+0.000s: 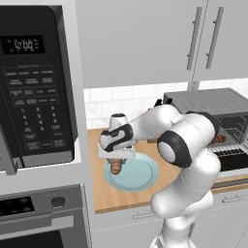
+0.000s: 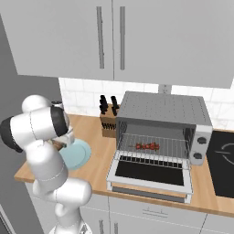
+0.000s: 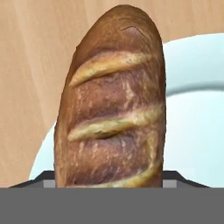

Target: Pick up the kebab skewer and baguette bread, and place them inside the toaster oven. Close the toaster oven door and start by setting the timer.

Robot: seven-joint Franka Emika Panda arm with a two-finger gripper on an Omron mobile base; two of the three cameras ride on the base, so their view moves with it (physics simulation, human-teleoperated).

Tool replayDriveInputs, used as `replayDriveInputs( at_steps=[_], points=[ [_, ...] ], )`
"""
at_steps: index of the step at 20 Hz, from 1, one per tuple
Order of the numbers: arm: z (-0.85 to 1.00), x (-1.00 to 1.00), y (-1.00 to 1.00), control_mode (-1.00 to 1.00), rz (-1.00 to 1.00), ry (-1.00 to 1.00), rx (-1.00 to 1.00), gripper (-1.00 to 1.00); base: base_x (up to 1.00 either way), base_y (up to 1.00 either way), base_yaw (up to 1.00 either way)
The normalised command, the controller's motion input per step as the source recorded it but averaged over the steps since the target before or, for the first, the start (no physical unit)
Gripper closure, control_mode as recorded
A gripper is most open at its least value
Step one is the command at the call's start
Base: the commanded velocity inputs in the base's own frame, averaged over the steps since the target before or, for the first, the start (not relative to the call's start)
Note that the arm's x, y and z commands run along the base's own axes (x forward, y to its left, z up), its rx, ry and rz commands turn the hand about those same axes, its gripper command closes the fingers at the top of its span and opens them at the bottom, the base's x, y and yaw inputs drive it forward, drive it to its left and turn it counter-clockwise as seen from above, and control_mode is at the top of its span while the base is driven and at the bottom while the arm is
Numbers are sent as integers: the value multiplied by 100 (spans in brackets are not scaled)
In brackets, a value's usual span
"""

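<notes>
- The end effector (image 1: 116, 161) points down over the plate (image 1: 143, 177), its fingers on either side of the baguette bread (image 1: 116, 166); whether they already pinch the loaf cannot be told.
- In the hand view the baguette bread (image 3: 111, 100) lies between the two dark fingertips (image 3: 43, 178), part over the plate (image 3: 197, 131) and part over the wooden worktop (image 3: 30, 65).
- The pale blue plate (image 2: 78, 153) sits on the worktop (image 2: 98, 169), left of the toaster oven (image 2: 161, 112).
- The toaster oven door (image 2: 150, 176) hangs down, open.
- The kebab skewer (image 2: 147, 146) lies on the wire rack inside.
- A knife block (image 2: 109, 121) stands just beside the oven's left wall.
- A black microwave (image 1: 36, 87) hangs at the left.
</notes>
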Motion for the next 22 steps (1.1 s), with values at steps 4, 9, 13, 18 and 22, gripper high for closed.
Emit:
replayDriveInputs(
  at_steps=[4, 9, 13, 18, 22],
  points=[
    [47, 0, -1, -100, -2, 0, 0, 100, 0, 0, 0],
    [57, -30, -26, -100, -8, -2, 1, 100, 0, 0, 0],
    [48, -73, -46, -100, -15, -8, 7, 100, 0, 0, 0],
    [37, -70, -53, -100, -19, -10, 11, 100, 0, 0, 0],
    [23, -61, -52, -100, -28, -10, 9, 100, 0, 0, 0]
  ],
)
